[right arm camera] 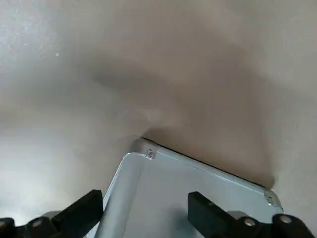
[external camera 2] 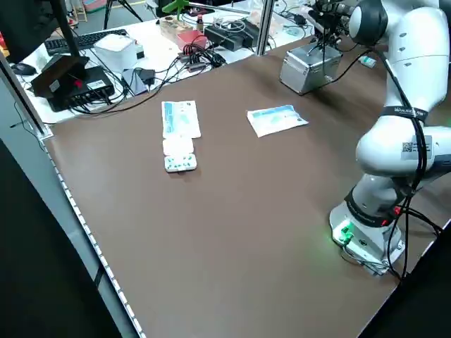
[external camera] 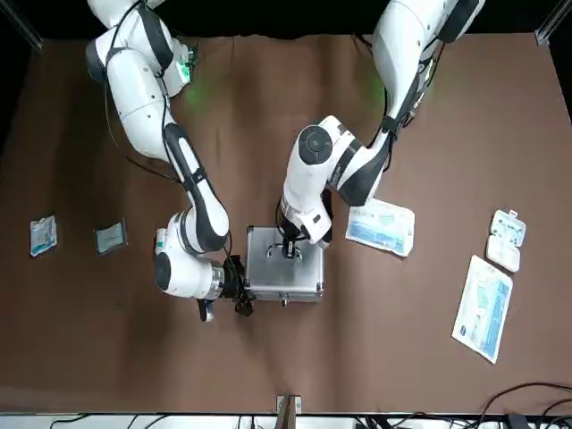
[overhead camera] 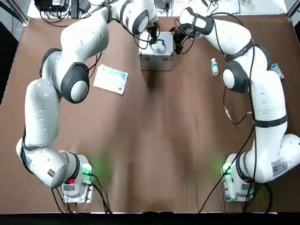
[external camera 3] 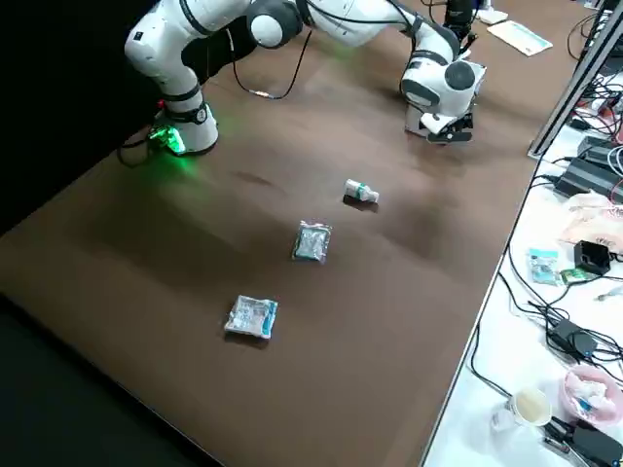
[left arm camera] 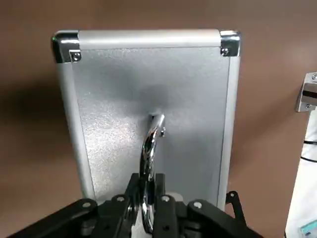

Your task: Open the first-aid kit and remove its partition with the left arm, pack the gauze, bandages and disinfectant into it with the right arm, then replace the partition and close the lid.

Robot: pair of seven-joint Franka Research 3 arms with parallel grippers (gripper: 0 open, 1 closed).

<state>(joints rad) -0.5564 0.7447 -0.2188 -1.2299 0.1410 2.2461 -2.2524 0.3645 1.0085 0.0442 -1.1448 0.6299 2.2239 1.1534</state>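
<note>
First-aid kit [overhead camera: 156, 57]: sitting shut at the far middle of the tabletop [overhead camera: 154, 140], with both arms reaching out to it.

Nearest the bases, nothing but bare brown surface. Farther out on the left arm's side, lying flat and untouched: a blue-printed packet [overhead camera: 111, 78]. Level with it on the right arm's side, lying well apart from the case: the disinfectant [overhead camera: 214, 66], waiting for the packing stage along with two small pouches [external camera 3: 311, 241] farther off to that side, probably the gauze or bandages, though too small to tell apart.

Farthest out, at the case itself: left gripper [left arm camera: 147, 198] hanging straight over the lid [left arm camera: 148, 94], jaws pinching narrowly on the wire handle [left arm camera: 151, 144], evidently for swinging the lid up. Right gripper [right arm camera: 143, 208] pressing in low beside the case on its own side, jaws spread wide and straddling a corner edge without clamping, seemingly bracing the light box against sliding or tipping during the pull.

Opening step only just being set up, judging by the lid lying flat. Partition not showing anywhere, presumably inside under the closed lid.
</note>
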